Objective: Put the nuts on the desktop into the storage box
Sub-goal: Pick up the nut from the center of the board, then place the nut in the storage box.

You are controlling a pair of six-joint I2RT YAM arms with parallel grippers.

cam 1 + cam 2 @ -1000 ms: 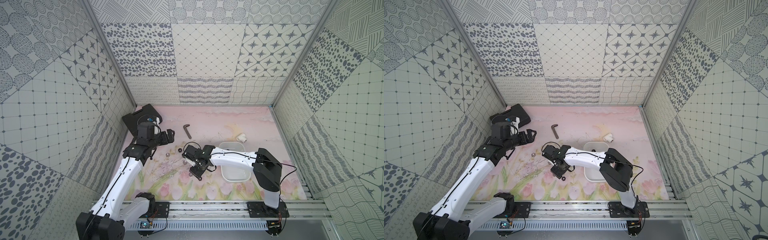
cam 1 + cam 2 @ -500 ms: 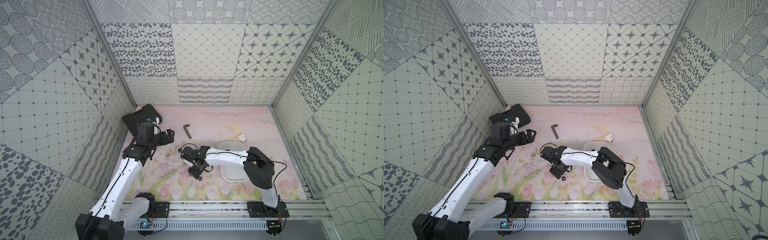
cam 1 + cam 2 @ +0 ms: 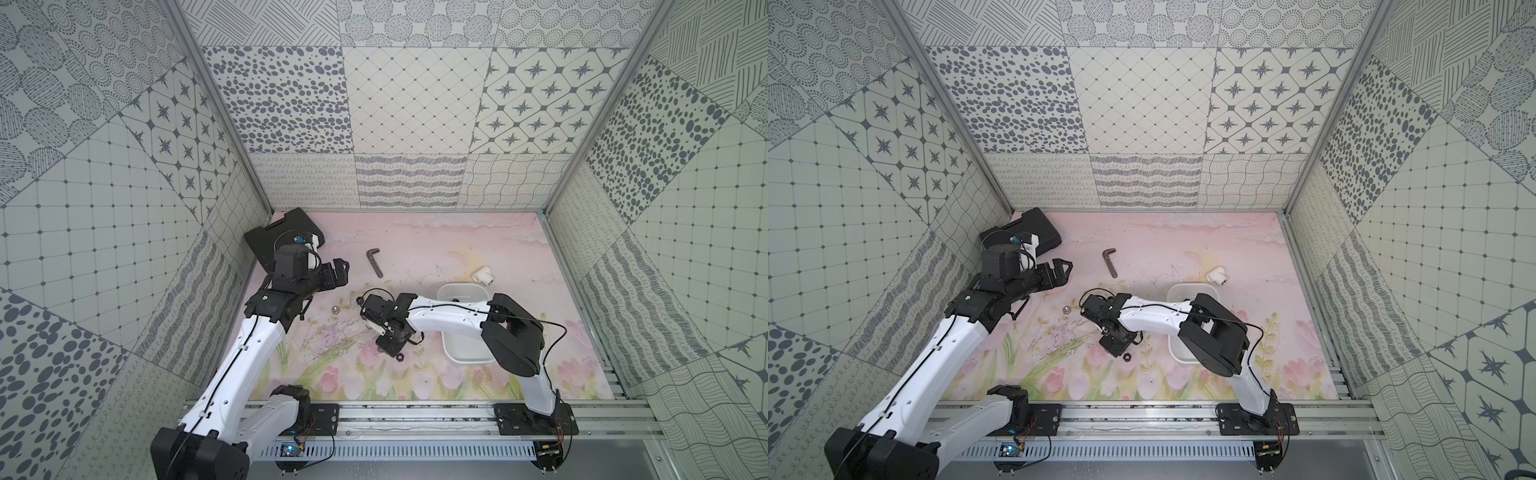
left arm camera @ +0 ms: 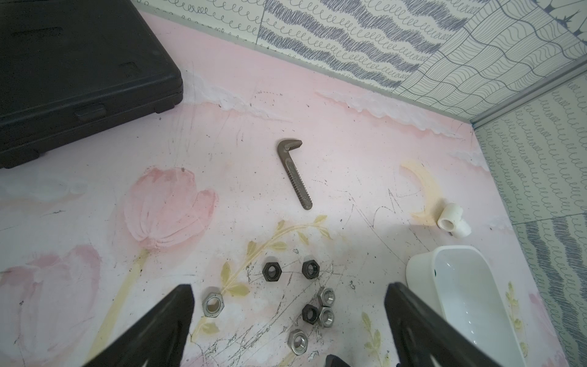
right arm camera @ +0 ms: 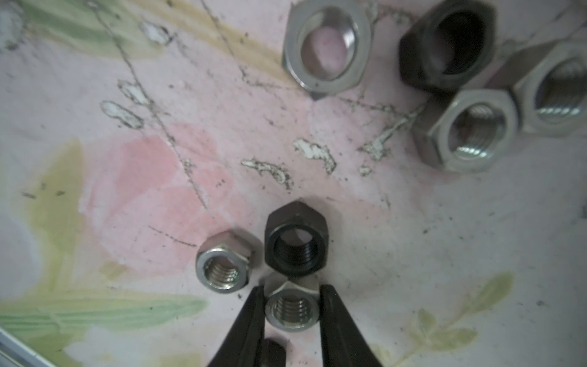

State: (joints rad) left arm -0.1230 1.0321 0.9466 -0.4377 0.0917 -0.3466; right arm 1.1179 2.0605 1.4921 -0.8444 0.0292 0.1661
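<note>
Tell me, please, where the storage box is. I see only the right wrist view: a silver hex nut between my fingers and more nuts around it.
Observer: In a top view the white storage box lies under the right arm, which hides its middle part.
Operator: And what does the left gripper do?
Observer: The left gripper hangs open beside the black tool case and holds nothing.
</note>
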